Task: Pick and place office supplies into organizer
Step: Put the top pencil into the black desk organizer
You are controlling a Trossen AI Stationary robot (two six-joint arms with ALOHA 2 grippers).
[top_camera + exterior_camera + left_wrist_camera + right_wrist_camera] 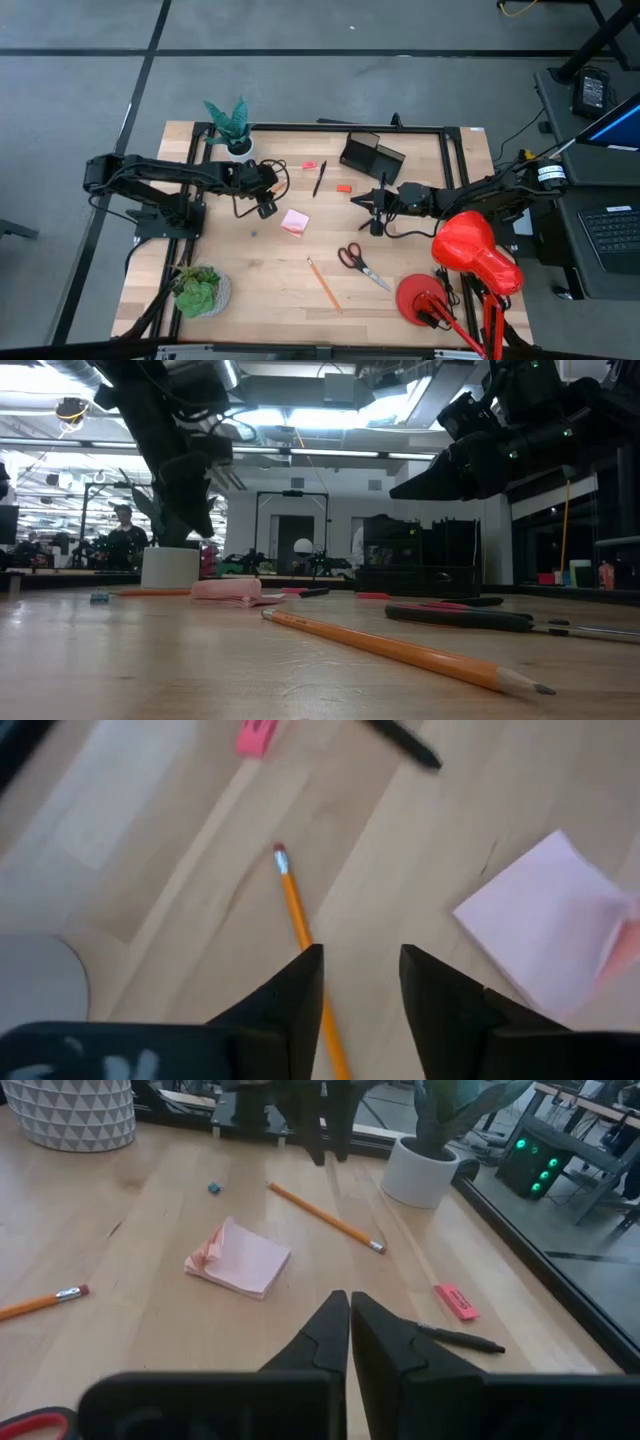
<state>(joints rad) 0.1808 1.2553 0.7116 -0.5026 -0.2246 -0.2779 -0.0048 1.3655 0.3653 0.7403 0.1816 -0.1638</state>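
On the light wooden tabletop (260,285), nearest the front edge, lies a long orange pencil (323,284), with red-handled scissors (360,264) just beyond it toward the right and the round red base of a desk lamp (425,298) in the front right corner. A leafy green plant in a patterned pot (200,291) stands at the front left. Toward the middle rests a pink sticky-note pad (294,222), its top sheets curled. The left gripper (360,975) hovers just beside that pad with its dark fingers spread apart, holding nothing — directly beneath it a second orange pencil (300,930) lies flat on the wood, its eraser end pointing away. The right gripper (349,1320) hangs over the table's middle right, fingers pressed together and empty. Farther back lie a black pen (319,179), a small pink eraser (309,165) and a small red eraser (344,187). The black angular desk organizer (370,157) stands near the rear edge, none of the supplies inside it, and a spiky green plant in a white pot (232,128) stands at the rear left. No writing or brand marks are legible on any item.
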